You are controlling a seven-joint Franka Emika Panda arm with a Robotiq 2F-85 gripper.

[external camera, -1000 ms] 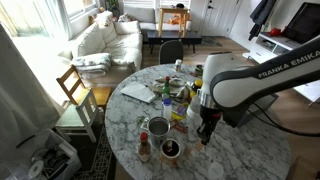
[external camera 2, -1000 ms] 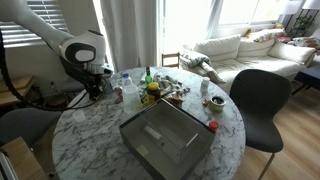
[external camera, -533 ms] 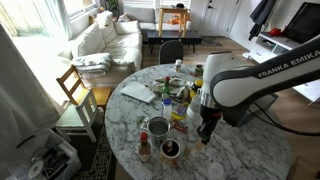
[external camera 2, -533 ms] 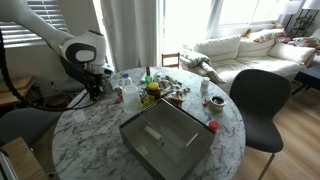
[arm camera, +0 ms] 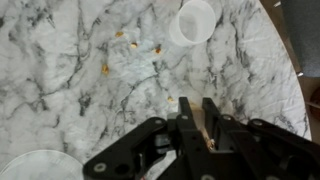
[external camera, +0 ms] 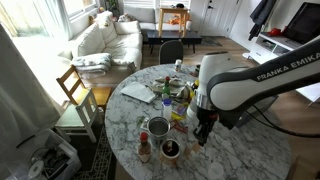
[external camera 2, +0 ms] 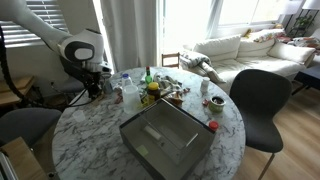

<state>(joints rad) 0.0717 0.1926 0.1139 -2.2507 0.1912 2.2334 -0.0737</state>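
Note:
My gripper (arm camera: 198,106) points down over the white marble table (arm camera: 70,90), its two black fingers (arm camera: 186,118) drawn close together. A thin tan object (arm camera: 199,128) is pinched between them; I cannot tell what it is. In both exterior views the gripper (external camera: 203,131) (external camera 2: 93,88) hangs just above the tabletop near the edge, beside a cluster of bottles and cups. Ahead of the fingers stands a white cup (arm camera: 193,20), and a few orange crumbs (arm camera: 130,42) lie on the marble.
A grey open tray (external camera 2: 165,138) sits mid-table. A dark cup (external camera: 170,149), a metal cup (external camera: 158,127) and a red-capped bottle (external camera: 144,148) stand close to the gripper. A white dish (arm camera: 38,168) is at the wrist view's lower left. Chairs (external camera 2: 255,100) ring the table.
The arm has hardly moved. The gripper stays shut on the tan object.

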